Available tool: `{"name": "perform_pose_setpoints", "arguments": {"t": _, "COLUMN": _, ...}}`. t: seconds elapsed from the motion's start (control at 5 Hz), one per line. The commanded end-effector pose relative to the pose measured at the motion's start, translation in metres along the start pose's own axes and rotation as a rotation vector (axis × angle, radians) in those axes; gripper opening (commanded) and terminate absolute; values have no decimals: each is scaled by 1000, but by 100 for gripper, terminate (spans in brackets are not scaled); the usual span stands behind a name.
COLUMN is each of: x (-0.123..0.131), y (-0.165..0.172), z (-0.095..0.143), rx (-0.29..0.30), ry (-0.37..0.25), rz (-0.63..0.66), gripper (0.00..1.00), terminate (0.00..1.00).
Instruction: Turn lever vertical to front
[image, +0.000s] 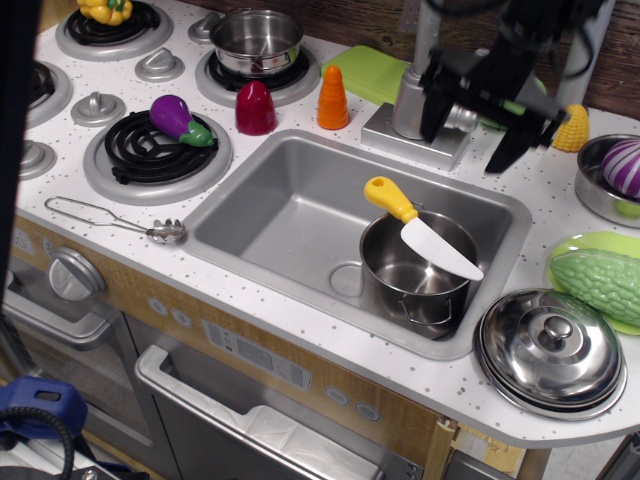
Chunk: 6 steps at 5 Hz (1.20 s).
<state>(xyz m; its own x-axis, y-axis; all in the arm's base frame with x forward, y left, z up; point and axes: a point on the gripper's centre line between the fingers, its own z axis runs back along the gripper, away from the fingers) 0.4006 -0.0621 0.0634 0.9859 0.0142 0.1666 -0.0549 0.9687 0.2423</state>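
The lever (461, 118) is a silver-grey bar standing upright from the short stub at the right of the grey cylindrical faucet body (409, 100), behind the sink. My black gripper (466, 146) hangs over it from the upper right. It is open, with one finger (433, 118) left of the lever and the other finger (507, 148) to its right. The lever lies between the fingers, and contact cannot be told. The gripper looks slightly motion-blurred. The thin faucet pipe (426, 30) rises behind the body.
The grey sink (280, 215) holds a steel pot (415, 275) with a yellow-handled knife (420, 225) across it. A lid (550, 350), green gourd (600, 280), bowl (600, 195) and corn (570, 128) lie to the right. Red (256, 108) and orange (333, 98) toys stand left of the faucet.
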Motion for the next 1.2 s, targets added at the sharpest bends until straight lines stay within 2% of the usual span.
{"name": "perform_pose_setpoints", "arguments": {"t": 0.0, "x": 28, "y": 12, "z": 37, "rx": -22, "ry": -186, "rz": 40, "gripper": 100, "terminate": 0}}
{"name": "perform_pose_setpoints", "arguments": {"t": 0.4, "x": 56, "y": 19, "z": 52, "rx": -56, "ry": -292, "rz": 94, "gripper": 100, "terminate": 0}}
{"name": "perform_pose_setpoints", "arguments": {"t": 0.8, "x": 77, "y": 22, "z": 45, "rx": -86, "ry": -370, "rz": 117, "gripper": 100, "terminate": 0}}
{"name": "perform_pose_setpoints", "arguments": {"t": 1.0, "x": 86, "y": 24, "z": 42, "rx": -88, "ry": -386, "rz": 109, "gripper": 100, "terminate": 0}}
